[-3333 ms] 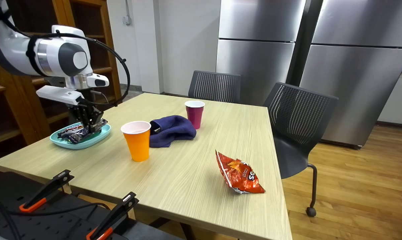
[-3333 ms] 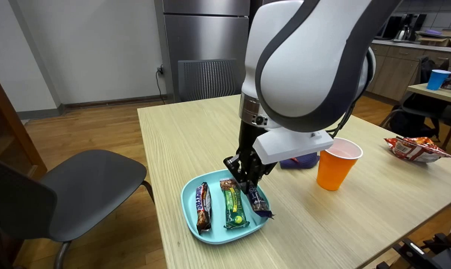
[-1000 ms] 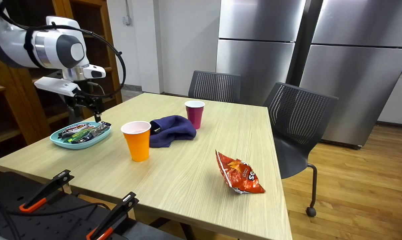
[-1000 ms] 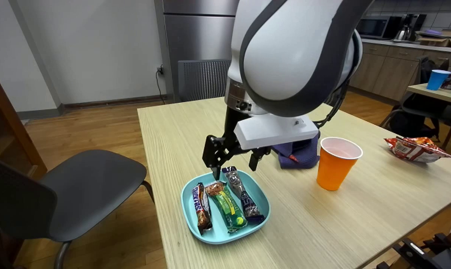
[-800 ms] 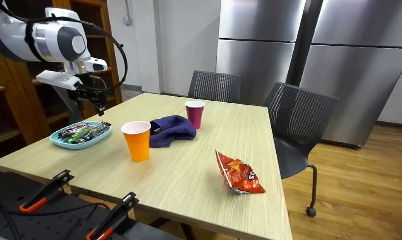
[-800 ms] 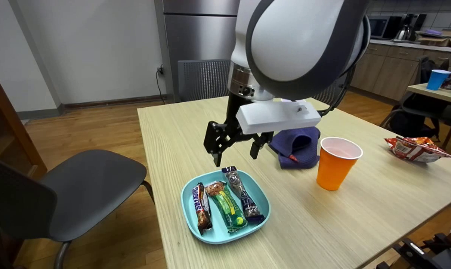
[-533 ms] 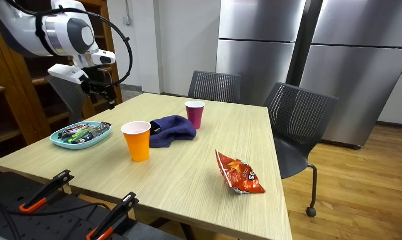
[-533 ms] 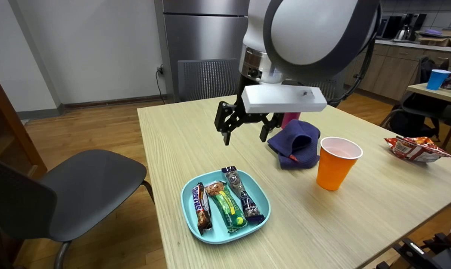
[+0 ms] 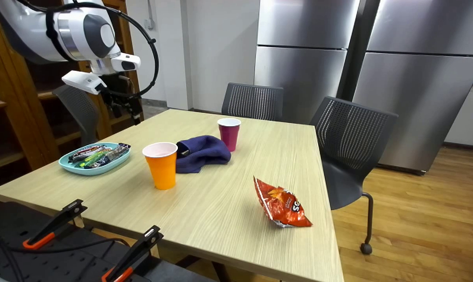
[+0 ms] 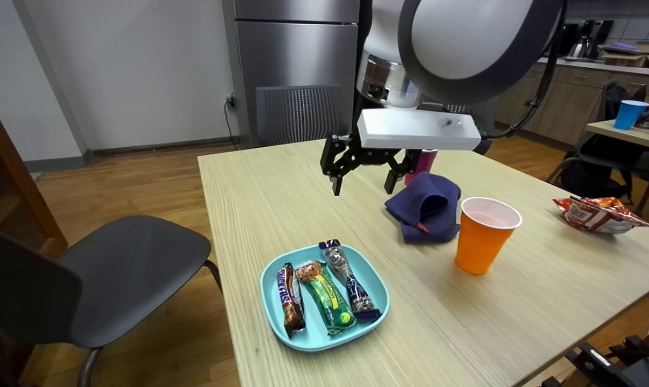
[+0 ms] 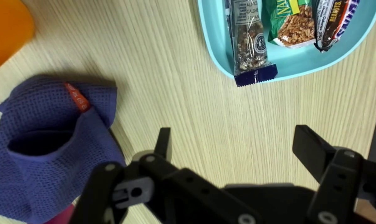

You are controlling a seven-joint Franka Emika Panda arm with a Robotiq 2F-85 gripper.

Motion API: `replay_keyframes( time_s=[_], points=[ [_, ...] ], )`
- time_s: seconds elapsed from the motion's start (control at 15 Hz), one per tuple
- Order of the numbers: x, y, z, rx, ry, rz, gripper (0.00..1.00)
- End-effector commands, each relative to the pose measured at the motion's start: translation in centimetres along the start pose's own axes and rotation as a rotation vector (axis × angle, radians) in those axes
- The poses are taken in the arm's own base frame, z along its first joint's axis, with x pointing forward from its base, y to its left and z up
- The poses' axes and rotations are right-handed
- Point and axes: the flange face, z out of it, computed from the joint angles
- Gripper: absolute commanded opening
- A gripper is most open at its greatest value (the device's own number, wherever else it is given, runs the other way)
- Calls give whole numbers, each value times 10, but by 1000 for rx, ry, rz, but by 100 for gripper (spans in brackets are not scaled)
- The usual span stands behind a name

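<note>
Above the wood-grain tabletop (image 10: 254, 193), one gripper (image 10: 363, 186), carried on the white arm (image 9: 75, 34) I operate: fingers aimed downward, parted wide, holding nothing.

Below it, to one side and apart from the fingertips: one light-blue tray (image 10: 314, 339), bearing three wrapped bars, which I list in order. Item, one nut bar (image 10: 351, 282), clear wrapper with dark-blue ends, one end overlapping the rim. Item, one green-wrapped granola bar (image 10: 327, 298), in the middle. Item, one Snickers bar (image 10: 291, 300), at the side opposite the nut bar.

Below it, to the other side: one purple waffle-weave cloth (image 10: 432, 215), bunched, a dark opening in its folds; my wrist view adds a lettered orange-red strip (image 11: 77, 97) on it.

Flanking the cloth: one orange cup (image 9: 162, 170), upright, white inside; opposite, one magenta cup (image 9: 229, 137), upright, close enough that I cannot tell whether it touches the cloth.

Well apart, toward an edge of the tabletop: one red foil snack bag (image 9: 281, 205), lying down.

Surroundings, as I see them in an exterior view: dark grey chairs (image 9: 346, 145) with perforated backs; stainless-steel refrigerators (image 9: 299, 82) behind; two black-and-orange clamps (image 9: 132, 254) beside the tabletop.
</note>
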Motion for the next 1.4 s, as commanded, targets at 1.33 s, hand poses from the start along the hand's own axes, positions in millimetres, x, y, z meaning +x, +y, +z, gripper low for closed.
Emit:
replay_keyframes(
  time_s=[1.33],
  points=[
    [62,101,30,-185,15,310,100]
  ],
)
